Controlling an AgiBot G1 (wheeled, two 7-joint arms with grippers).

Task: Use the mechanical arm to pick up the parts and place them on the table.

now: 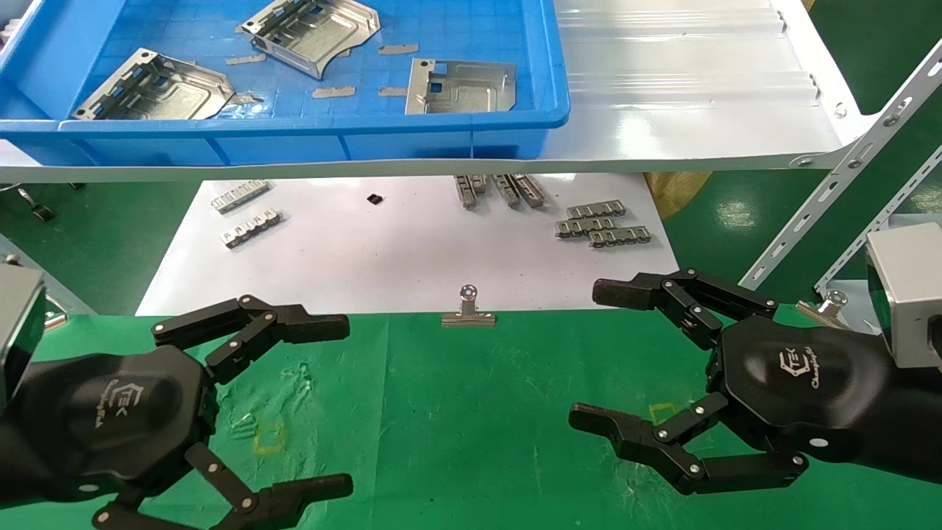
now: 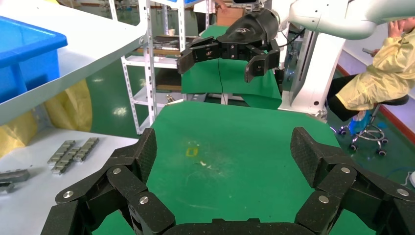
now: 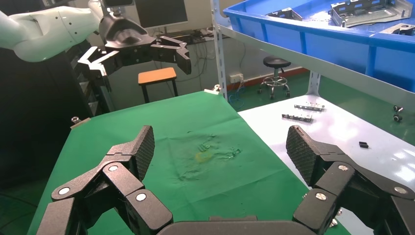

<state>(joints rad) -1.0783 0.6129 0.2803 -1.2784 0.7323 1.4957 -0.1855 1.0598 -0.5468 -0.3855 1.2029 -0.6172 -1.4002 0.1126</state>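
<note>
Three silver stamped parts lie in the blue tray (image 1: 441, 136) on the upper shelf: one at the left (image 1: 158, 88), one at the back (image 1: 313, 33), one at the right (image 1: 464, 87). Both black two-fingered grippers hover over the green cloth table (image 1: 471, 427), at about the tray's height. My left gripper (image 1: 335, 405) stands open at the near left, nothing between its fingers. My right gripper (image 1: 596, 357) stands open at the near right, also holding nothing. The left wrist view shows bare green cloth between the left gripper (image 2: 222, 147) pads; the right wrist view shows the same for the right gripper (image 3: 220, 147).
A white sheet (image 1: 412, 250) behind the green cloth carries small comb-like metal strips (image 1: 603, 223) (image 1: 246, 218) and a small black piece (image 1: 374, 199). A binder clip (image 1: 468, 308) grips the cloth's far edge. The white shelf (image 1: 699, 96) and its slanted silver struts (image 1: 839, 184) overhang the back right.
</note>
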